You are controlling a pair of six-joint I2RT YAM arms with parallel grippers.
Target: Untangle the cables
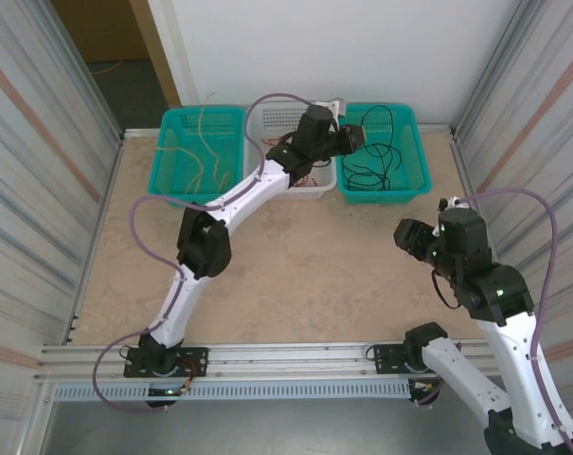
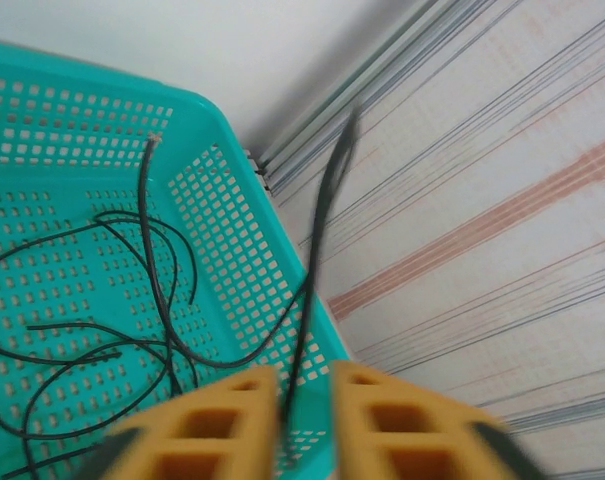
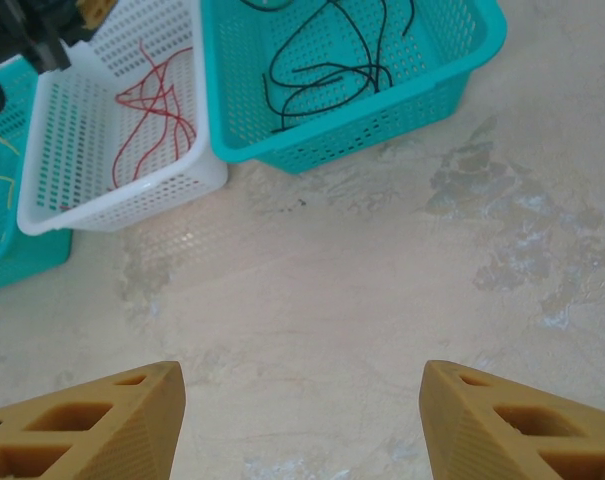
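dangling black cable (image 2: 320,230) between left jaws

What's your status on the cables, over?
Left pincer parted slightly, black cable running up between the jaws, over the teal basket. Right pincer open, empty, above the table. Nothing seen blocking either.

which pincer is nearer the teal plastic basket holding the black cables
Left. The left pincer hangs directly over the teal plastic basket, above its black cables. The right pincer is over the table, outside the basket on its near side.
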